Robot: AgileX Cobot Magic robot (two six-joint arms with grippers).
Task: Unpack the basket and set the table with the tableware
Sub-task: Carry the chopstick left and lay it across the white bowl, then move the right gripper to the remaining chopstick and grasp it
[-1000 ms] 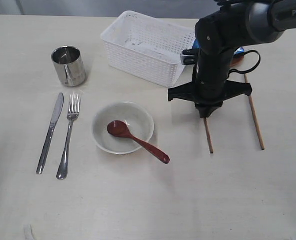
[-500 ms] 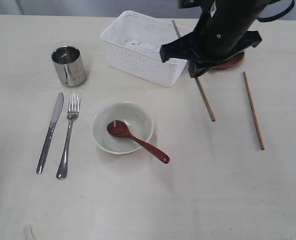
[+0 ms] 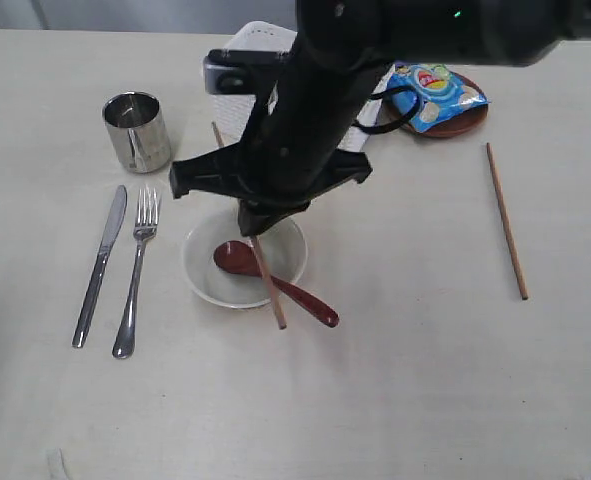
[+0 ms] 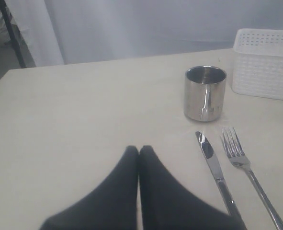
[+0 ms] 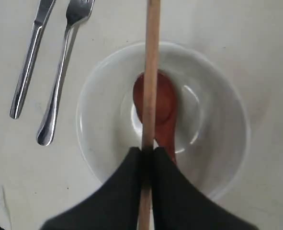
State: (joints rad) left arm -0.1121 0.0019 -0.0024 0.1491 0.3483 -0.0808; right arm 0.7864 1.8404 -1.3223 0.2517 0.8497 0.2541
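Observation:
My right gripper (image 3: 259, 226) (image 5: 147, 151) reaches across the middle and is shut on a brown wooden chopstick (image 3: 272, 294) (image 5: 152, 72), holding it above the pale bowl (image 3: 207, 272) (image 5: 100, 105). A dark red spoon (image 3: 237, 257) (image 5: 166, 101) lies in the bowl with its handle over the rim. The other chopstick (image 3: 505, 220) lies on the table at the right. Knife (image 3: 99, 268) (image 4: 213, 165), fork (image 3: 137, 268) (image 4: 242, 163) and steel cup (image 3: 136, 130) (image 4: 205, 93) are at the left. The arm hides most of the white basket (image 3: 253, 38) (image 4: 265, 64). My left gripper (image 4: 139, 149) is shut and holds nothing.
A blue chip bag (image 3: 437, 93) lies on a round brown plate (image 3: 459, 127) at the back right. The pale table (image 3: 395, 400) stretches bare along the front and between the bowl and the lying chopstick.
My right arm has swung left with the chopstick, from beside the basket to over the bowl. The chip bag and plate behind it have come into view.

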